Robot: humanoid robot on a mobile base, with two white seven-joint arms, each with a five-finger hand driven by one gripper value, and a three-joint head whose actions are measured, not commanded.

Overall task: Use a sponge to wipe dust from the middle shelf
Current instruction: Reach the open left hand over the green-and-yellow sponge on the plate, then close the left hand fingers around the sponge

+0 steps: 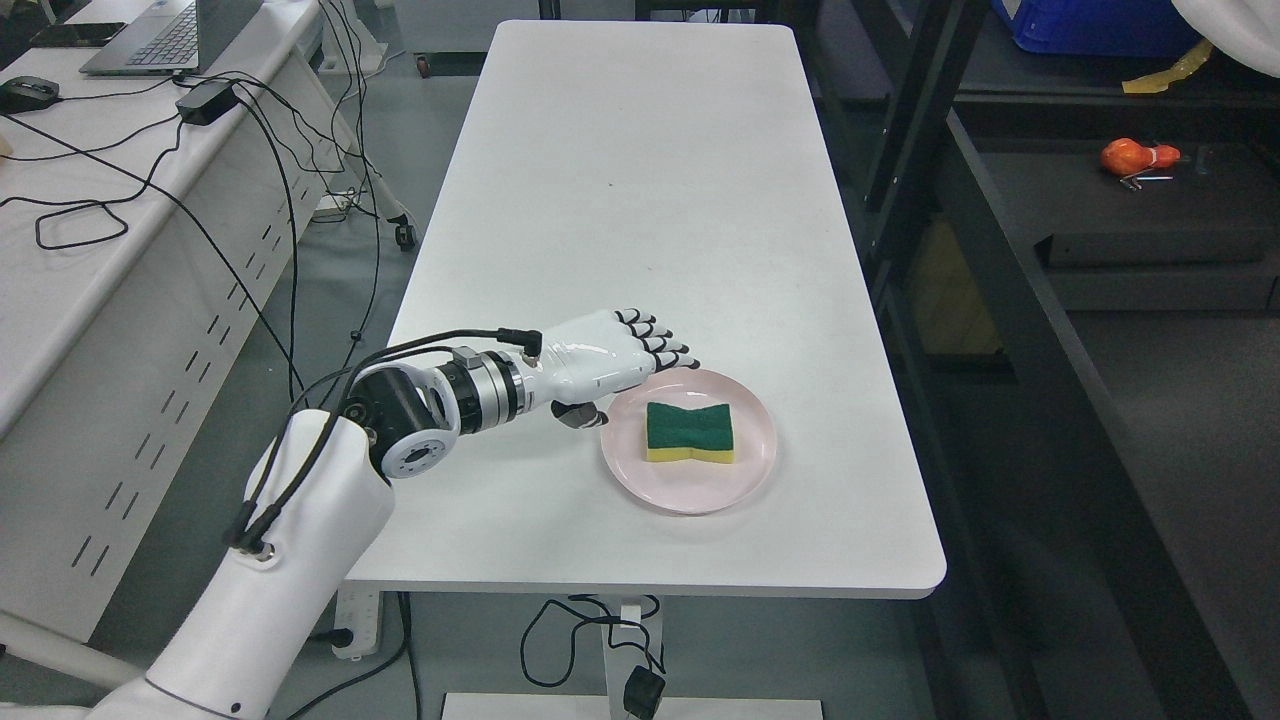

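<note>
Head view: left arm (300,520) comes in from the lower left and reaches across the near part of the white counter (640,200). Left hand (620,355) sits at the left rim of a pink plate (745,475), palm side facing down, fingers (665,350) extended and loosely apart, tips over the plate's upper left edge. Thumb hangs below the palm, just outside the rim. Hand holds nothing.

Sponge (690,432) lies flat in the middle of the plate, green scouring face up, yellow foam showing along the near edge, waisted shape. Sponge and hand are near but apart; a strip of bare plate shows between them. Plate stands on the near right part of the counter, not far from the front edge.

Right of the counter is a dark shelf unit (1100,220) with black uprights. On one level an orange object (1138,156) lies near the back; a blue bin (1090,25) sits on the level above at the top edge. Which level counts as the middle one cannot be told from here.

Left side: a second white desk with a laptop (165,35), a black power brick (207,101) and loose black cables (250,200) trailing down to the floor. A power strip (355,620) lies on the floor under the counter's near left corner. Right arm does not show.
</note>
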